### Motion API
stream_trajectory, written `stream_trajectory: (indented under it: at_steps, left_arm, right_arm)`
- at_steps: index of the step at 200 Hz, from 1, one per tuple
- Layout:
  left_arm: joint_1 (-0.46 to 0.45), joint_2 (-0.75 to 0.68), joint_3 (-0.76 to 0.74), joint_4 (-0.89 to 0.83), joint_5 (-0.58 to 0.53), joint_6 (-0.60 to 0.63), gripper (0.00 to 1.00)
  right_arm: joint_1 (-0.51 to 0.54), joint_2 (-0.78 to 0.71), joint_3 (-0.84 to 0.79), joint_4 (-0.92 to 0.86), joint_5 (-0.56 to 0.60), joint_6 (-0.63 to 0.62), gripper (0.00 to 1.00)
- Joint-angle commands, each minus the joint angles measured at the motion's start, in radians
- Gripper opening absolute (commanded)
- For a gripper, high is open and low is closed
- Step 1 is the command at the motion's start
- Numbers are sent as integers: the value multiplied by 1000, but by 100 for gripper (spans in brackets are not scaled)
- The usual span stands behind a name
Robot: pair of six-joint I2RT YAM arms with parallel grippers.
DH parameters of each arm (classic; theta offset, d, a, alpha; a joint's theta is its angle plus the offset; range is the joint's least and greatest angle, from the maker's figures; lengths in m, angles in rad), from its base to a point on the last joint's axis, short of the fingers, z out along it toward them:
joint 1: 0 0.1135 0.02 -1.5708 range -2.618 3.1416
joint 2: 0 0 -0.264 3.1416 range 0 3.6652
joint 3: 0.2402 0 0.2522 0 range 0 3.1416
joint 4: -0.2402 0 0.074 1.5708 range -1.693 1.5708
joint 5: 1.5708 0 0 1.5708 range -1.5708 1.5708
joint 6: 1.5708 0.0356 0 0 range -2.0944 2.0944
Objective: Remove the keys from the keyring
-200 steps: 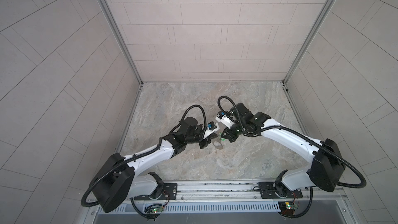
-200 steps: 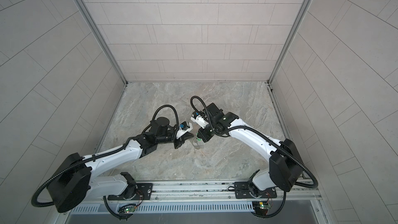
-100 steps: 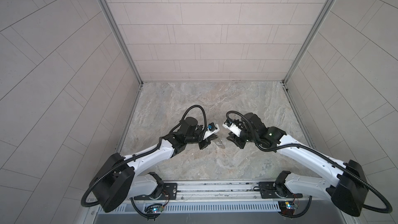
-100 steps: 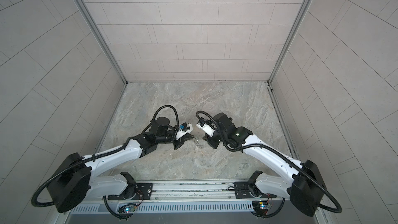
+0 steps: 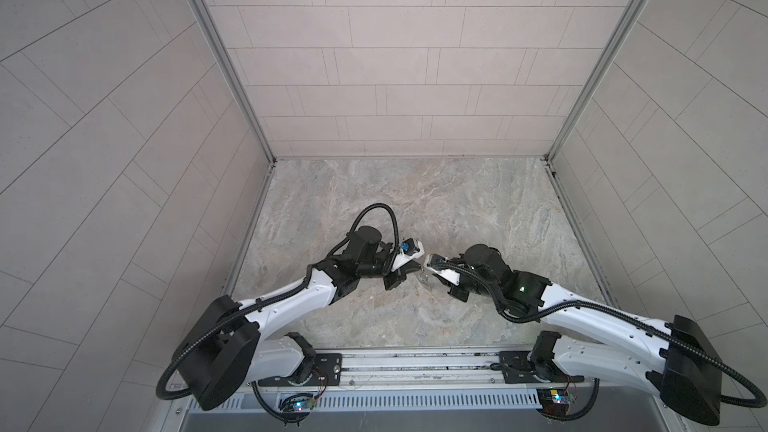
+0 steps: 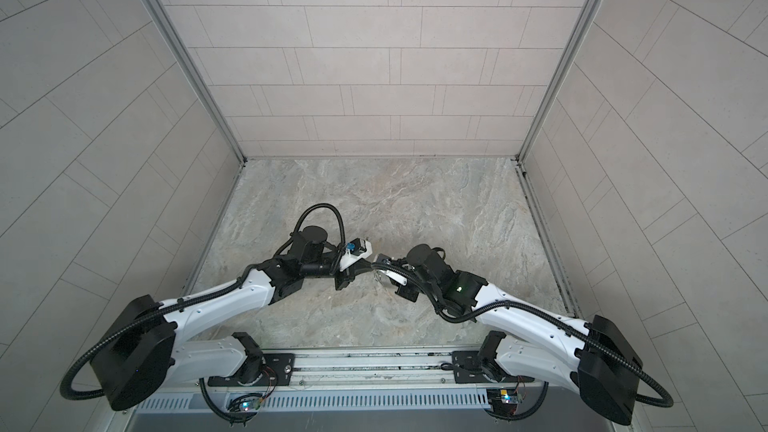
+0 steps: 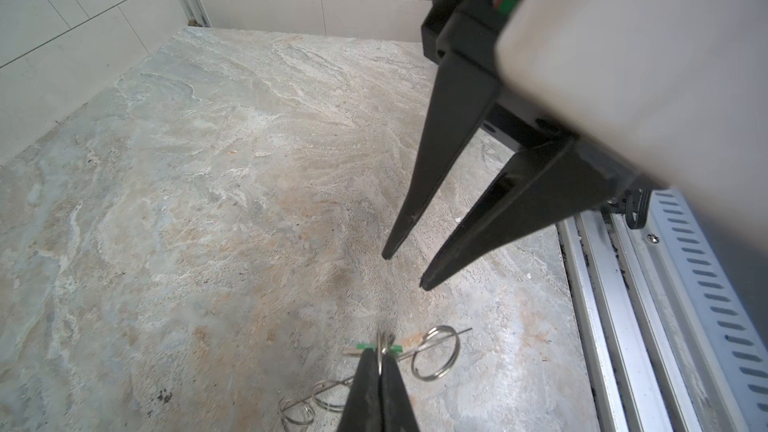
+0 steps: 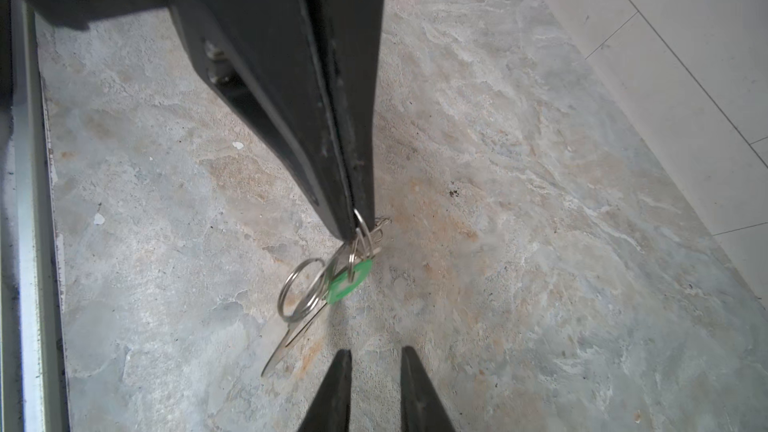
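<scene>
Left gripper [image 8: 353,230] is pinched tight on one silver wire loop of the keyring [image 8: 311,305]. Its two black tapered fingers are pressed together with only the wire between their tips. Right gripper [image 7: 405,270] faces it from just beside, its fingers standing apart with nothing between them and touching none of the metal.

In both top views the stone-patterned tabletop [image 5: 415,201] fills the floor of the tiled cell. The white left arm [image 5: 291,301] and right arm [image 5: 590,320] reach in from the front rail [image 5: 415,361] and meet tip to tip over the table's front middle.

The keyring hangs from the left gripper's tips as a loose bunch of loops, between the two grippers and above the stone. A key [image 8: 347,282] with a bright green plastic head is threaded on one loop, just below the pinch. A flat grey metal blade [image 8: 291,338] slants down from the bunch; whether its end touches the tabletop I cannot tell.
</scene>
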Motion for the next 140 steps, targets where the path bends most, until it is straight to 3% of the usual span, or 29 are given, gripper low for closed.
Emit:
stream_trajectory:
  at_steps: [1,72,140]
  left_arm:
    - [1,-16,30,-8,43,42,0]
    - [1,-26,21,-3,76,113,0]
    - [0,-32,0,23,89,138,0]
  right_arm:
    - [4,-4,16,47,-18,-3,22]
    - [5,41,53,90,-164,-57,16]
    - [8,58,53,134,-133,-38,18]
